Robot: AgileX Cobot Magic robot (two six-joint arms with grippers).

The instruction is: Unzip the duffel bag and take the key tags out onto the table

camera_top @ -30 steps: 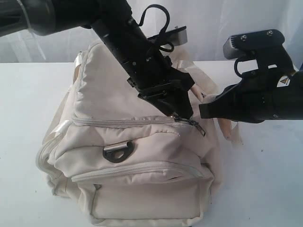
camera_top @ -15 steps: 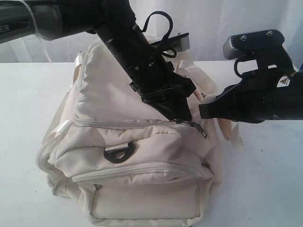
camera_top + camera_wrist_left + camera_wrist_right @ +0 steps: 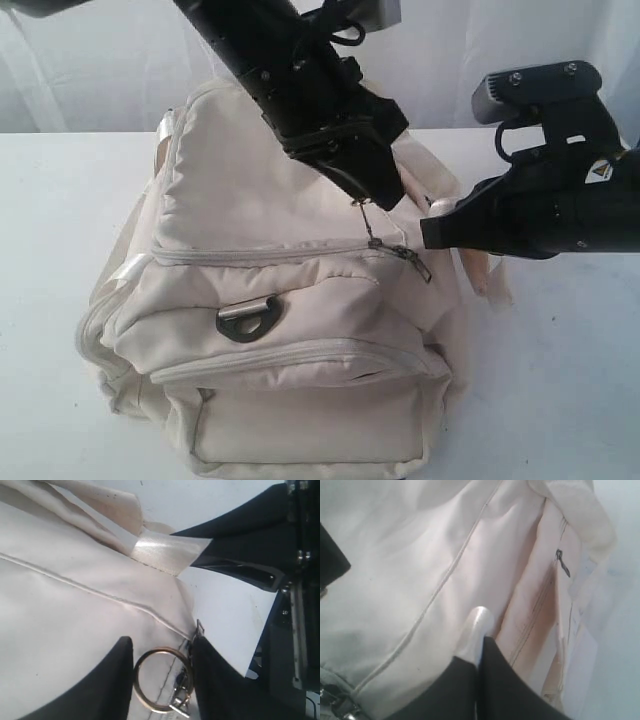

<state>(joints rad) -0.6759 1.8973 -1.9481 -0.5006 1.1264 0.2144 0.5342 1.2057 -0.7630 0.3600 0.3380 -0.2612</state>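
black fingers of the left hand [image 3: 372, 195] are closed about halfway, pinching a thin metal pull ring [image 3: 160, 651] across its width. the ring spans the gap from one finger to the other. from that ring a short link runs taut, down and to the right in the exterior view, to the zip slider [image 3: 410, 258]. the slider sits at the right end of the upper zip [image 3: 250, 255], which lies closed along its whole visible run, left to right across the duffel bag [image 3: 260, 190]. the right hand [image 3: 432, 233] has its fingers pressed together on the end of a shiny webbing strap [image 3: 476, 625], at the bag's right side just beside the slider. the bag stands on the white counter [image 3: 60, 220], its pocketed face toward the exterior camera and its padded top sloping up and away behind the left hand. which way its long axis runs i cannot tell. a metal d-ring [image 3: 248, 322] lies flat between the upper zip and a lower pocket zip [image 3: 290, 355], also closed. with both zips closed, whatever the bag holds is hidden, and the key tags cannot be seen.
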